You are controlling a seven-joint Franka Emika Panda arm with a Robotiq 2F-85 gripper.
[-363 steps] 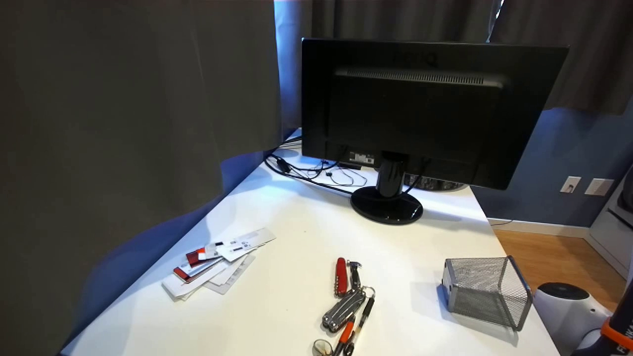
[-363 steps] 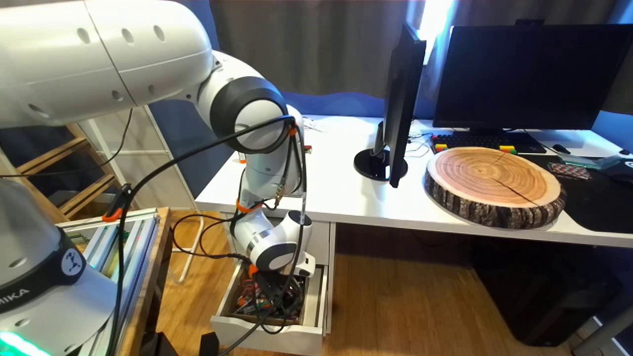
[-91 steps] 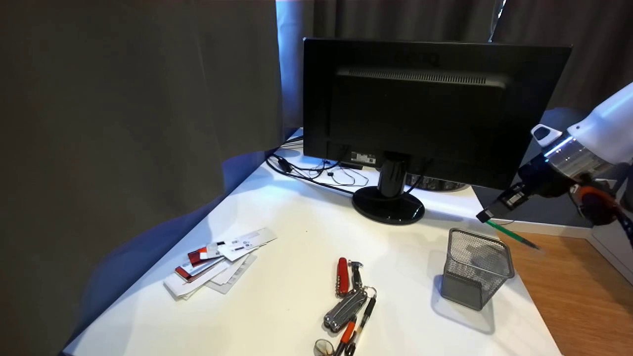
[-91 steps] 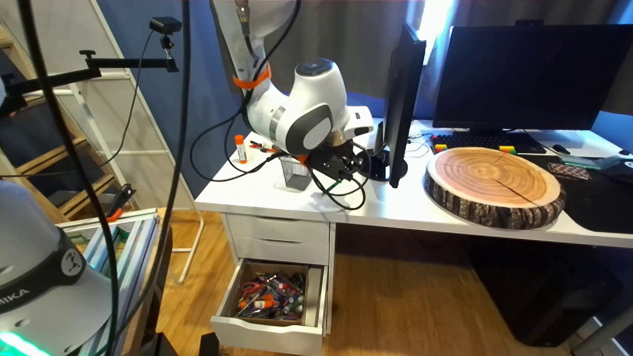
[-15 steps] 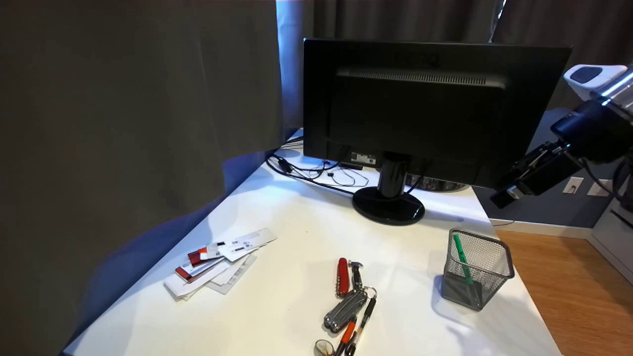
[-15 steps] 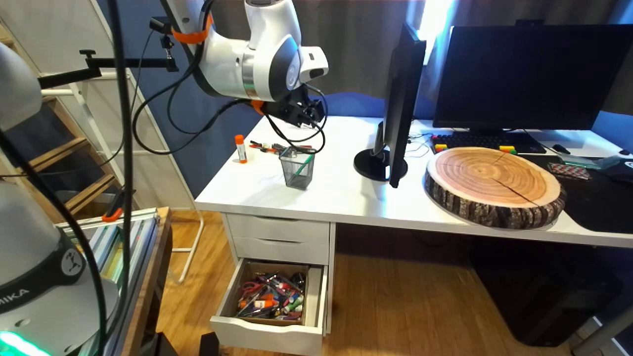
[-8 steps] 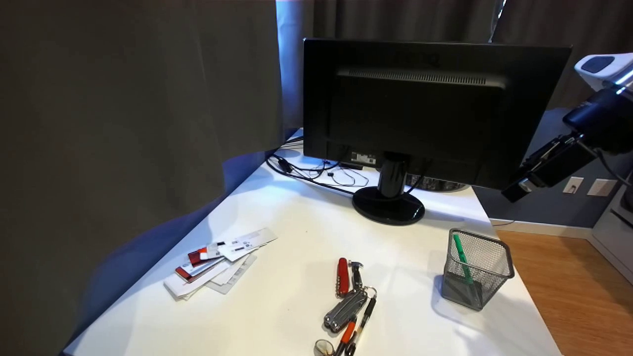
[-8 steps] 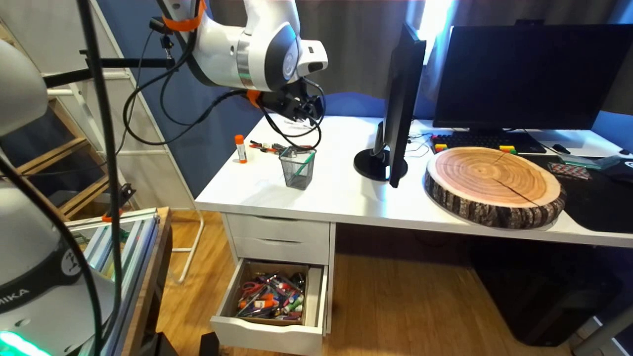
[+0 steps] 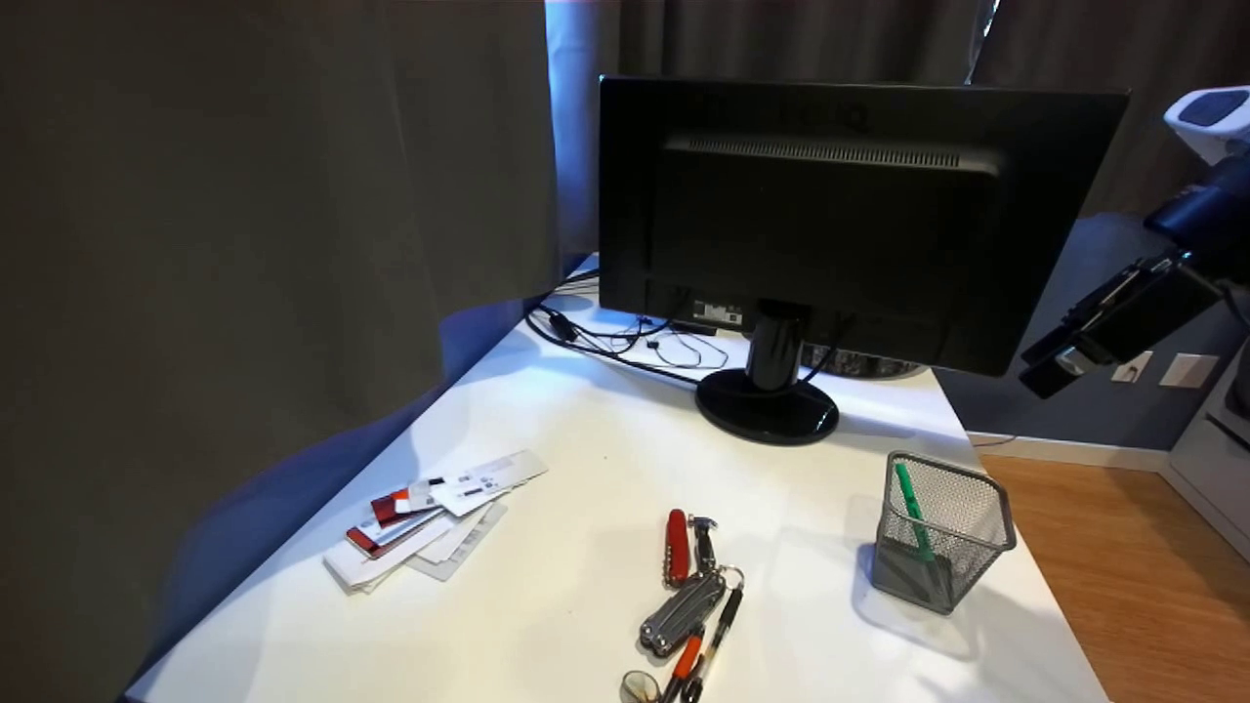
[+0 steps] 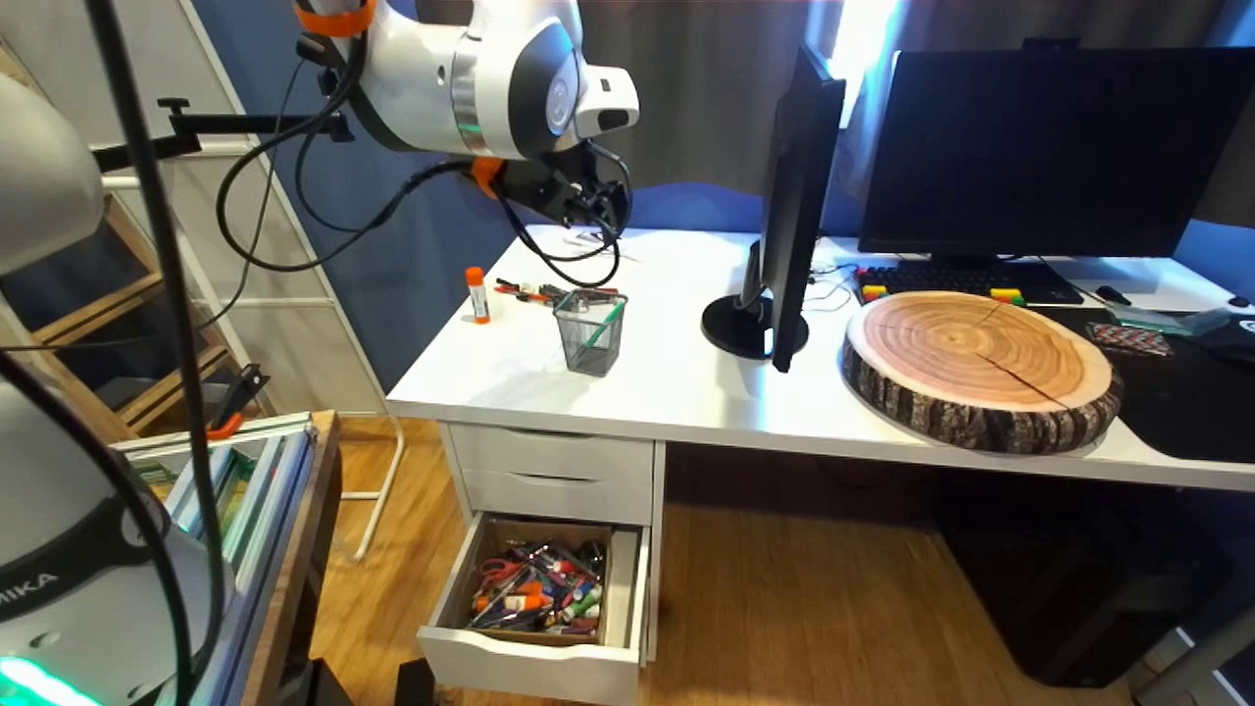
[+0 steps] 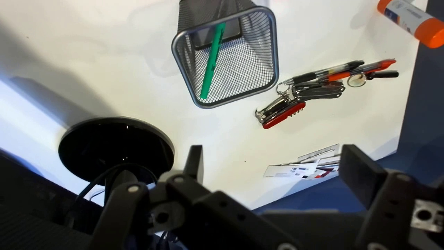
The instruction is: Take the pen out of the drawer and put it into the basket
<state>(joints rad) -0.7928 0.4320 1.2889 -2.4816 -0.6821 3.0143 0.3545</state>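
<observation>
Now aslant inside the upright grey mesh basket (image 11: 242,66), upper end near the rim — the green pen (image 11: 212,61), gripped in mid-air in an earlier frame. Spread wide with nothing in hold, raised and drawn back well apart from the basket — the end effector (image 11: 271,161). Underneath, a white worktop (image 9: 527,605) with a black monitor (image 9: 830,225), red pocket knife (image 9: 677,547), multitool (image 9: 684,613) and fanned papers (image 9: 439,517). Below that, in an exterior view, a pulled-out drawer (image 10: 534,667) full of jumbled stationery (image 10: 520,601). Around, dark curtains (image 9: 244,244), blue wall (image 9: 1084,420) and wooden floor (image 10: 804,579). Reads "MIKA" on a black robot collar (image 10: 88,567) in an exterior view; too small or blurred to read, the label (image 9: 718,312) on the monitor's back and dark marks along the pen.
</observation>
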